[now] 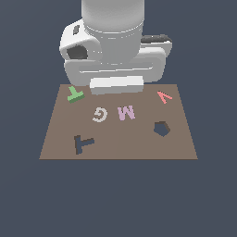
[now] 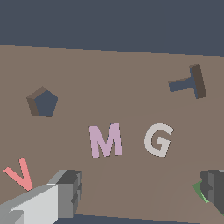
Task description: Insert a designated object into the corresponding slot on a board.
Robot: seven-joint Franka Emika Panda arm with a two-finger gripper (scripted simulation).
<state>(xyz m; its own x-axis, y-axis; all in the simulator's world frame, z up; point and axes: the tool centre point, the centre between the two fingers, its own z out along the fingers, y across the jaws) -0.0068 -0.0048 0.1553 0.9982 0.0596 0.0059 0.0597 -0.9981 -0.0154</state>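
The green T block (image 1: pixel 74 95) lies flat on the brown board (image 1: pixel 139 143) at its far corner on the exterior view's left. In the wrist view only a green edge of it (image 2: pixel 199 191) shows, beside one dark finger (image 2: pixel 214 188) that hides the rest. My gripper (image 2: pixel 142 184) is open and empty, above the board's far edge. Its other finger (image 2: pixel 68 192) is near the red V (image 2: pixel 19 173). The dark T-shaped slot (image 1: pixel 83 144) is at the board's near corner on the exterior view's left, also in the wrist view (image 2: pixel 189 83).
A pink M (image 1: pixel 126 112) and a grey G (image 1: pixel 99 114) lie mid-board. The red V (image 1: pixel 164 96) lies at the far right. A dark pentagon cutout (image 1: pixel 161 128) is on the right. The arm's white body (image 1: pixel 113 51) hangs over the far edge.
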